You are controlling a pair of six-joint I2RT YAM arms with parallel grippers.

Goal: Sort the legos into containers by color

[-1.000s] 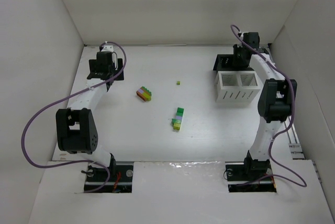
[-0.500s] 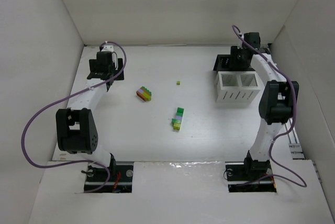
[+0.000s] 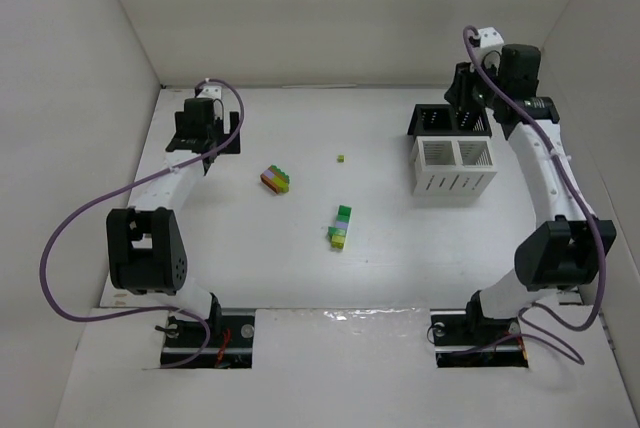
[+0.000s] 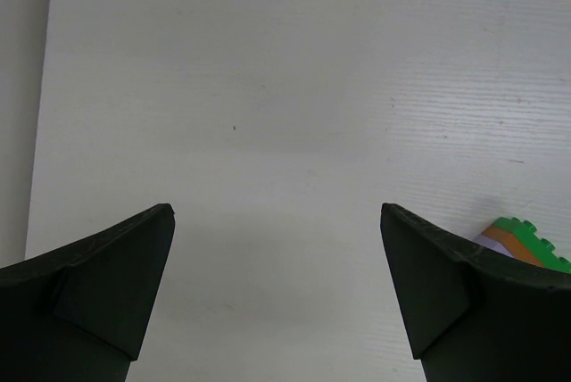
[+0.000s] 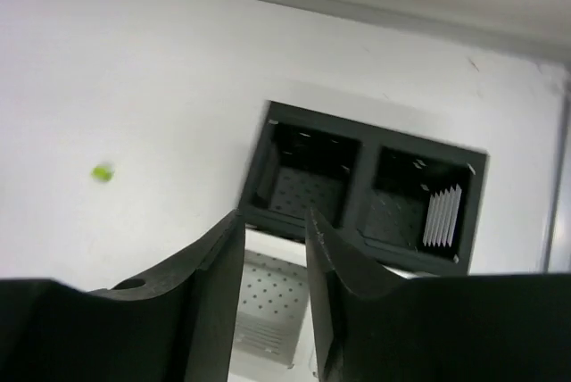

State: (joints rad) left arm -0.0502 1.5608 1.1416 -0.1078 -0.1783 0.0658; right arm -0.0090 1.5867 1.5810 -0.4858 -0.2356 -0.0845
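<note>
A multicoloured lego stack [image 3: 276, 179] lies left of centre, and its green and orange end [image 4: 522, 241] shows beside my left fingers. A green, lime and purple stack [image 3: 341, 227] lies mid-table. One tiny lime lego [image 3: 341, 158] [image 5: 103, 172] sits alone farther back. The white container [image 3: 450, 183] [image 5: 268, 311] and the black container [image 3: 428, 120] [image 5: 366, 190] stand at the back right. My left gripper [image 3: 203, 138] [image 4: 277, 212] is wide open over bare table. My right gripper [image 3: 468, 113] [image 5: 275, 217] hangs above the containers, its jaws a narrow gap apart with nothing between them.
White walls close in the table at the back and on both sides. Purple cables loop off both arms. A metal rail [image 3: 562, 268] runs along the right edge.
My right arm has lifted and stretched out, carrying its wrist higher above the black container. The left arm and the legos have not moved.
</note>
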